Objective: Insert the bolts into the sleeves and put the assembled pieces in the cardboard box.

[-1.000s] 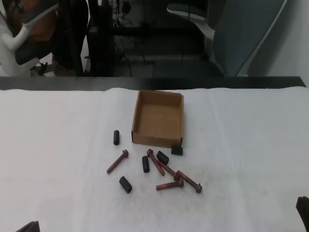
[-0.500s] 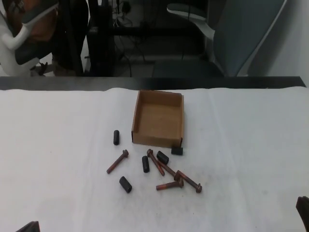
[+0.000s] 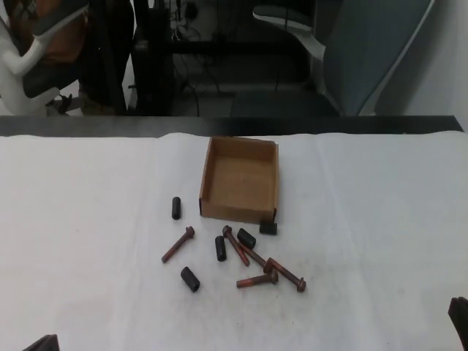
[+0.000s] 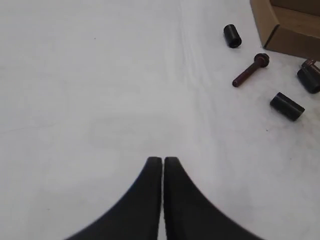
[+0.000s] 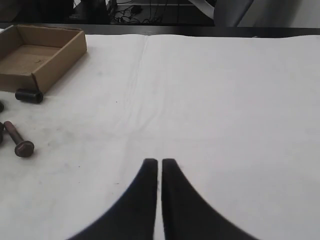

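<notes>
An open cardboard box (image 3: 240, 179) sits mid-bench with nothing inside. In front of it lie several rusty-red bolts (image 3: 178, 244) (image 3: 285, 274) and several short black sleeves (image 3: 176, 208) (image 3: 190, 278) (image 3: 268, 228), scattered loose. My left gripper (image 4: 163, 161) is shut over bare white cloth, well short of a sleeve (image 4: 232, 36), a bolt (image 4: 250, 70) and another sleeve (image 4: 287, 106). My right gripper (image 5: 159, 162) is shut too, holding nothing, with a bolt head (image 5: 19, 143), a sleeve (image 5: 28, 95) and the box (image 5: 60, 52) off to one side. Both arms sit at the near corners of the bench (image 3: 42, 342) (image 3: 459, 316).
White cloth (image 3: 380, 219) covers the bench, with wide bare areas to either side of the parts. The dark far edge of the bench (image 3: 329, 124) lies beyond the box, with office chairs (image 3: 373, 51) behind it.
</notes>
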Available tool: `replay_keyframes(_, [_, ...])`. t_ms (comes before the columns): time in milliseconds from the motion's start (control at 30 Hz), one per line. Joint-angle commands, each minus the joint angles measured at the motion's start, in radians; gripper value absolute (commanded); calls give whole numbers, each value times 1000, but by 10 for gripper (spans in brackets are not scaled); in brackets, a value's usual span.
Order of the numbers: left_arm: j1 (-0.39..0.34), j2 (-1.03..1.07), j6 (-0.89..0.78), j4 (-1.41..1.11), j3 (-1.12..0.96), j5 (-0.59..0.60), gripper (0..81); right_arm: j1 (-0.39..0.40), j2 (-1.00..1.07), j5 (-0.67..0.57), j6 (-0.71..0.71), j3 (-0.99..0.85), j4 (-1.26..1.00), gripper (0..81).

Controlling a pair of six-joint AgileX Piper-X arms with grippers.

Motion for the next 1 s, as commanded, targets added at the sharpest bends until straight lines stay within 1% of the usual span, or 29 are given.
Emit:
replay_keyframes(0, [33,1,-5,-4,-9,-3,18,-5,5,-3,4,-10,-3,35])
replay_keyframes(133, [61,1,-5,-4,-9,-3,18,-5,5,-3,4,-10,-3,35])
replay_keyframes(367, [58,1,-5,-4,-9,-3,18,-5,5,-3,4,-10,-5,35])
replay_keyframes(500, [58,1,-5,-4,-9,-3,18,-5,5,19,7,-10,-14,35])
replay_keyframes(633, [58,1,-4,-4,-9,-3,18,-5,5,8,18,-10,-77,35])
replay_keyframes(733, [58,1,46,-26,-9,-77,18,-5,5,-22,121,-10,-118,35])
replay_keyframes(767, [58,1,96,-34,-9,-111,18,-5,5,-32,168,-10,-123,35])
replay_keyframes(833, [58,1,116,-49,-9,-116,18,-5,5,-49,248,-10,-125,35])
replay_keyframes(967, [58,1,116,-99,-9,-116,18,-5,5,-43,298,-10,-125,35])
